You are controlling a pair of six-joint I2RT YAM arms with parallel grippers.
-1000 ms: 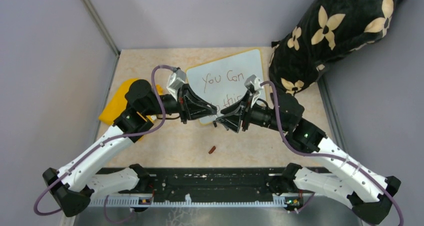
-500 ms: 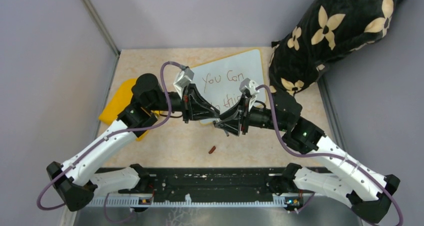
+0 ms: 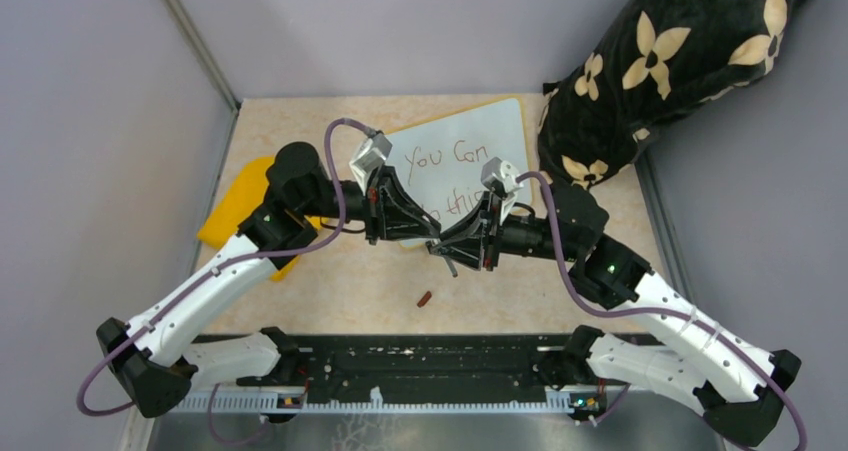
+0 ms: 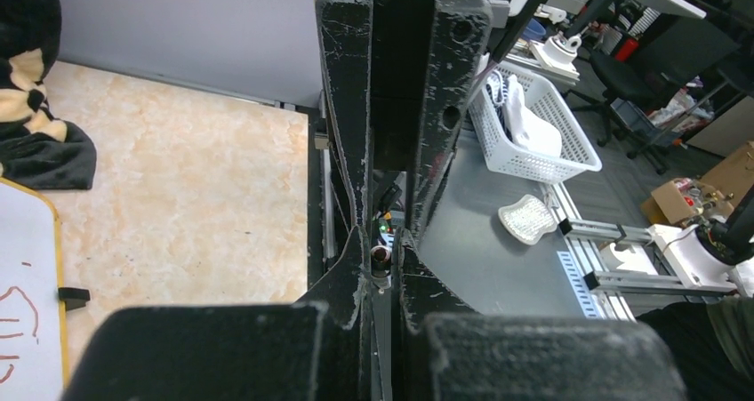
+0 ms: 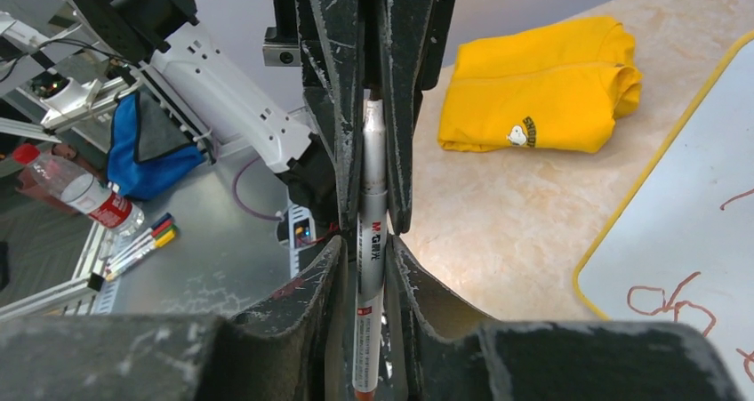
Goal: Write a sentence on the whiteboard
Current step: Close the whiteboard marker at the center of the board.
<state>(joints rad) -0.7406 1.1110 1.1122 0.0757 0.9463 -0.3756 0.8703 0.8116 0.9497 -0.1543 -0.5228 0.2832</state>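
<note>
White links (image 3: 200, 299), black joints (image 3: 293, 168), purple cables (image 3: 340, 123), scuffed black tool fingers (image 4: 347, 108).

In the upper middle of the top view, the whiteboard (image 3: 487, 131) carries the handwritten sentence (image 3: 446, 157) "You Can" over a second line showing only "thi" (the rest is covered), while the marker (image 5: 372, 241) at the right wrist view's centre bears "M&G".
</note>
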